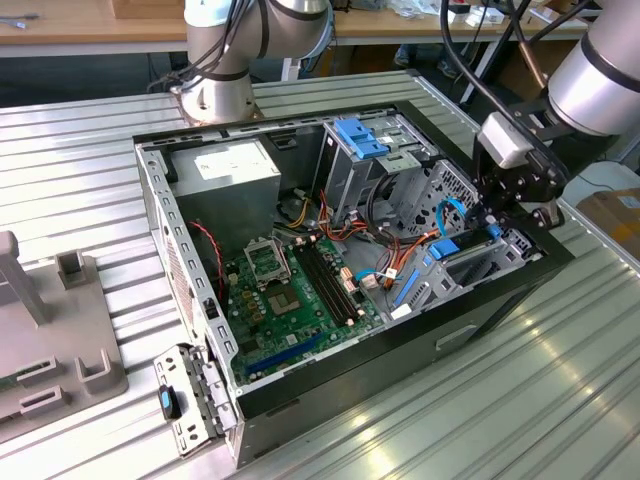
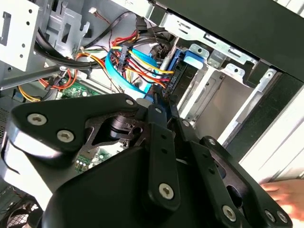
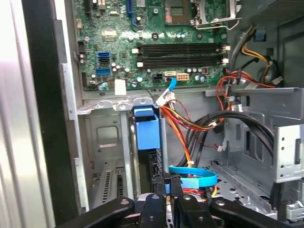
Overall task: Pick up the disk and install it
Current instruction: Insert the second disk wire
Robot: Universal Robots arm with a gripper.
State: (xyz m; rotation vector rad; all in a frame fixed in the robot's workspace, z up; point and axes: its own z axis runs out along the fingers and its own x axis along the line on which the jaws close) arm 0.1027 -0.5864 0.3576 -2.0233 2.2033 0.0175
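The gripper [image 1: 497, 222] is lowered into the open computer case [image 1: 300, 400], closed on the disk [image 3: 146, 135]. The disk is held edge-on in the drive bay, so that its blue rails can meet the bay guides.

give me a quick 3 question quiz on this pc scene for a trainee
1. True or false: the hand hangs over the middle of the motherboard.
2. The grey box with a white label sits: A) inside the case, at its far end on the exterior view's left; B) outside the case on the table; C) directly under the hand.
3. Fill in: the disk near the hand has side rails coloured ____.

Key: 1 false, the hand is at the drive bay end on the exterior view's right; 2 A; 3 blue.
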